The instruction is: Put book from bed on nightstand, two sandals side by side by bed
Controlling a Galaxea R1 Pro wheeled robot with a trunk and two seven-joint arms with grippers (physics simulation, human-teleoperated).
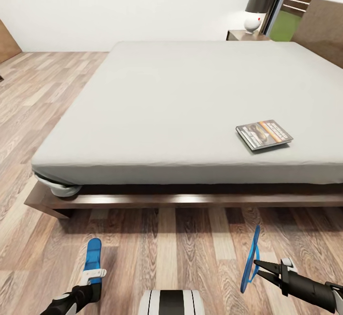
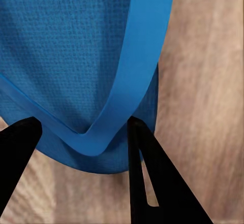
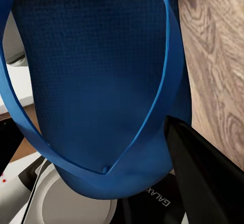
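The left gripper has its fingers well apart, astride the strap of one blue sandal, sole lying flat with its long axis toward the bed. The right gripper pinches the other sandal, held on edge, upright above the wood floor. The book lies flat on the mattress near its front edge, with a nightstand and lamp behind the bed's far corner.

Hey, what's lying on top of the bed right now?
Only the book lies on the bed, flat near the edge facing the robot, toward its right. The rest of the mattress in view is bare; its far right part is cut off.
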